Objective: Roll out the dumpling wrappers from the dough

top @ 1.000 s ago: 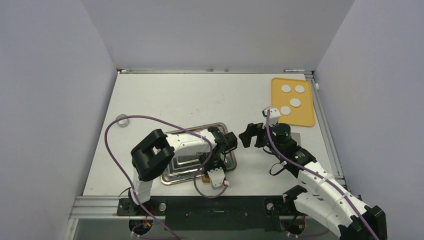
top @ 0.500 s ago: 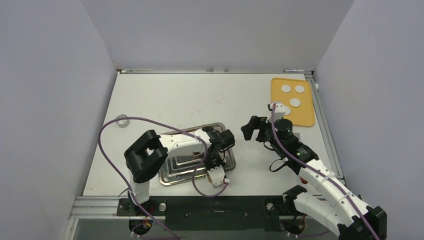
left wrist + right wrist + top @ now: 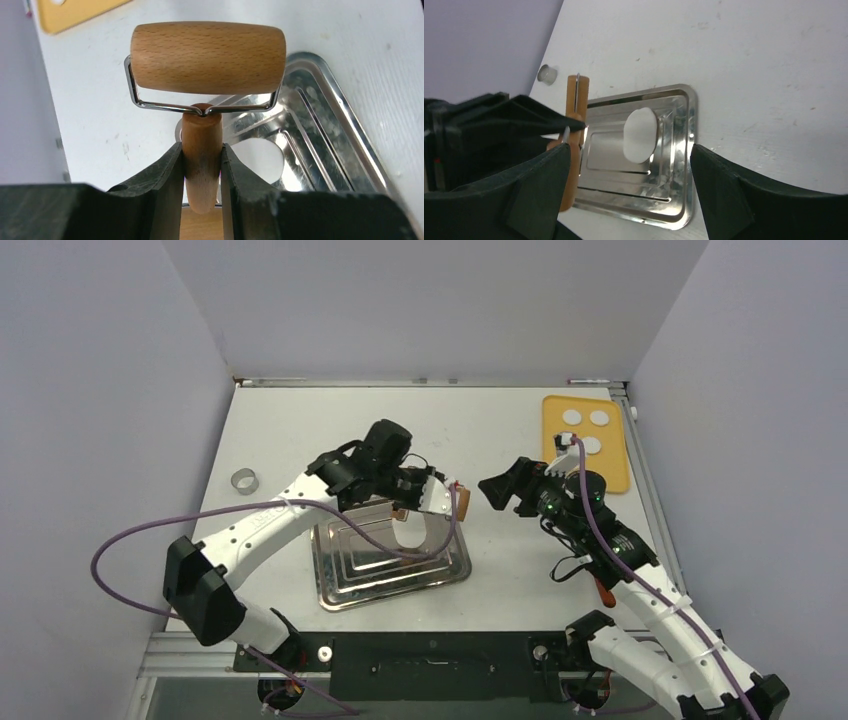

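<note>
The left gripper is squeezed tight on the smooth wooden handle of the rolling pin. The pin's fat round part is pale wood with fine grain, held in a thin bent wire. It is up in the air by the far right corner of the shiny metal tray. The tray has stepped ridges and sits near the front edge of the white table. A soft white oval of dough lies in the tray. The right gripper is spread wide with nothing in it. The dumpling wrappers are little flat white circles on the yellow mat at the table's far right corner. Three of them show.
</note>
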